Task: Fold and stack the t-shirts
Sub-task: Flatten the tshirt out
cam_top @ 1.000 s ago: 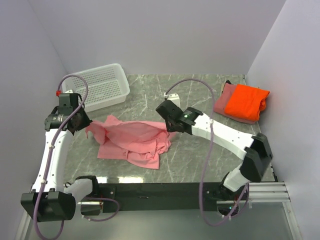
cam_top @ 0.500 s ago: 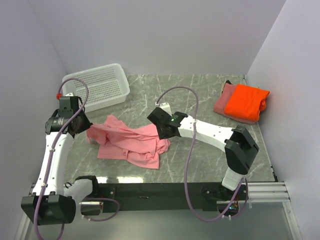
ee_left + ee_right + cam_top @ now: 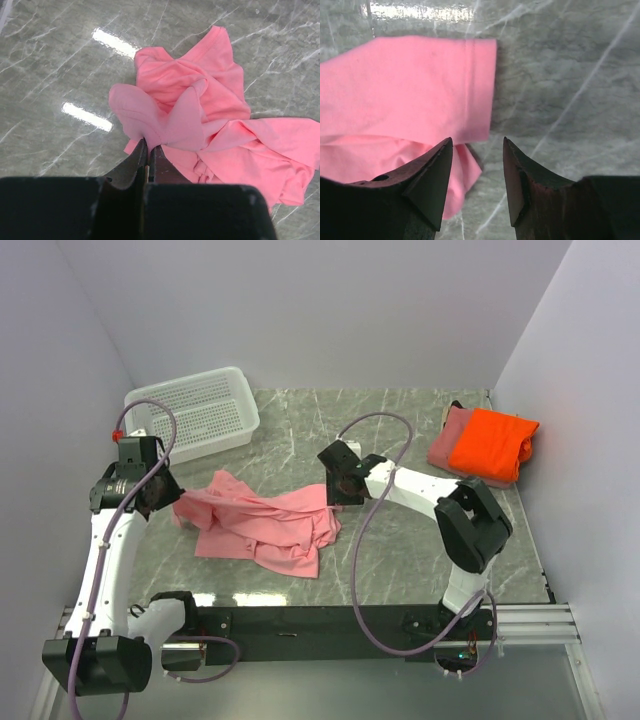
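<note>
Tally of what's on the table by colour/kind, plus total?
pink t-shirt: 1 (crumpled, unfolded)
orange t-shirt: 1 (folded, on top of the pile)
dusty rose t-shirt: 1 (folded, under the orange one)
white basket: 1
Total: 4

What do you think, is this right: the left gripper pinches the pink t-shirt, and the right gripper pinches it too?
Only the left gripper pinches the pink t-shirt. The right gripper is open and holds nothing: the right wrist view shows its jaws apart beside the sleeve edge.
</note>
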`<state>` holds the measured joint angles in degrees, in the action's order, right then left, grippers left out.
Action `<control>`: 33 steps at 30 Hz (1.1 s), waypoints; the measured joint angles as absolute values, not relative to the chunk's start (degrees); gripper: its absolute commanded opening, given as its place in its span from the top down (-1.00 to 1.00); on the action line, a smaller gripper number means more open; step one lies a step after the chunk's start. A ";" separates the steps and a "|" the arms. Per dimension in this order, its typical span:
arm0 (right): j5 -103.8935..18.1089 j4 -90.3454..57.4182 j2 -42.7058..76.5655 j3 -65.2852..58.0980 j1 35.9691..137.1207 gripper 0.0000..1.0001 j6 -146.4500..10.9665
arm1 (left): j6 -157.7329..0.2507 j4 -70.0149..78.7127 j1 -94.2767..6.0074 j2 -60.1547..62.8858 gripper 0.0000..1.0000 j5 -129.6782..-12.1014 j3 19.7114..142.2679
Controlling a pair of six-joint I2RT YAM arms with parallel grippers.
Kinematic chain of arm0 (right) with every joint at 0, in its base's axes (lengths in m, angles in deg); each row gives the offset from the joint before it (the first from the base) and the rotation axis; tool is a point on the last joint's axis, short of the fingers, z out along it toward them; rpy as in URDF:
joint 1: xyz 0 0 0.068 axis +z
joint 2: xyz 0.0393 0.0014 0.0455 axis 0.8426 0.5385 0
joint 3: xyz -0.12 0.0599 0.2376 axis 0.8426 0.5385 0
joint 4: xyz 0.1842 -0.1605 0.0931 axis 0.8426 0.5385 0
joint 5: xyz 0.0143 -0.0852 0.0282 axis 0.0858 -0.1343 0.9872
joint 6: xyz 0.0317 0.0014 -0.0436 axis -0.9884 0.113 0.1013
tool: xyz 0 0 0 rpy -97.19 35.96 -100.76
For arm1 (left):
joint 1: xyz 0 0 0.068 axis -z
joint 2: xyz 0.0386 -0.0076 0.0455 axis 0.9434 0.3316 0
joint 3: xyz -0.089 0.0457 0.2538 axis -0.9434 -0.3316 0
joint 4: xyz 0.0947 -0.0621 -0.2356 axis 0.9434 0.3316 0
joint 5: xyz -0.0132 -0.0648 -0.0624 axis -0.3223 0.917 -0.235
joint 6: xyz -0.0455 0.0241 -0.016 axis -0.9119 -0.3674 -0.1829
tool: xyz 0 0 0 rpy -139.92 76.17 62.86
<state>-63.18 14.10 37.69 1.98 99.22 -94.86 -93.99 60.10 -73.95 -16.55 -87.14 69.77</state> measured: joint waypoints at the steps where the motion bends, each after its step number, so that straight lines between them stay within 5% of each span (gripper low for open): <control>1: -62.65 13.49 38.22 1.98 99.07 -0.02 -94.99 | -93.99 60.25 -73.95 -16.79 0.99 -87.21 69.68; 13: -59.00 10.86 44.40 1.28 98.17 0.06 -97.44 | -93.95 60.80 -73.95 -17.88 0.99 -88.01 68.92; 22: -57.98 8.68 43.86 2.74 96.90 0.44 -98.93 | -93.95 60.78 -73.95 -16.87 0.99 -88.01 68.92; 27: -58.61 9.05 41.52 5.52 96.68 0.81 -99.10 | -93.97 60.76 -73.95 -16.87 0.99 -88.01 68.92; 33: -59.83 13.16 36.55 8.40 96.49 0.92 -99.21 | -93.95 60.76 -73.95 -16.81 0.99 -88.01 68.89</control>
